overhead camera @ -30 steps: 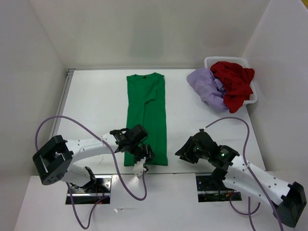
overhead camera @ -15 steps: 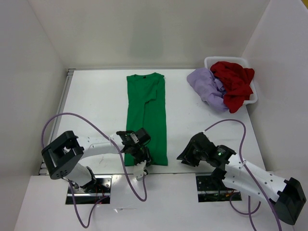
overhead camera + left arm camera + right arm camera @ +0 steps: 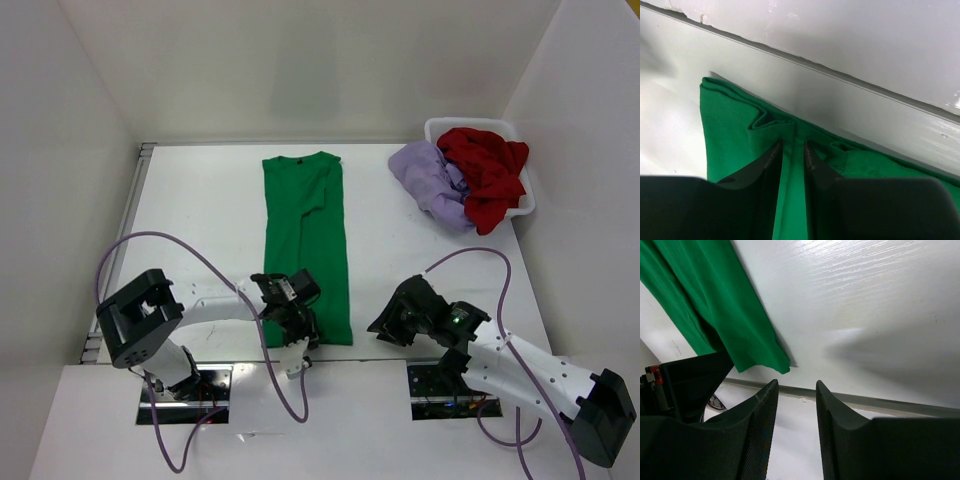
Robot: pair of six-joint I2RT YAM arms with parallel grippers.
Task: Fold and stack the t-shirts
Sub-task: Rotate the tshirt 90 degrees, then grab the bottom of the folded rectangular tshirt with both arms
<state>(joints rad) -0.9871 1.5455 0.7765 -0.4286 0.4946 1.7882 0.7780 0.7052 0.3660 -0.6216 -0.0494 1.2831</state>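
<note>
At the near edge of the worktop (image 3: pixel 200 220), the left gripper (image 3: pixel 297 335) sits on the middle of the green shirt's near hem. Its jaws are slightly open over the hem, with green cloth filling the narrow gap between them. The green shirt lies as a long narrow strip down the middle of the worktop, collar at the far end. The right gripper (image 3: pixel 385 322) hangs just beside the shirt's near right corner, jaws apart with nothing between them. At the far right, the red shirt (image 3: pixel 487 165) is heaped in the basket (image 3: pixel 470 124). The lavender shirt (image 3: pixel 430 180) spills over the basket's left rim onto the worktop.
</note>
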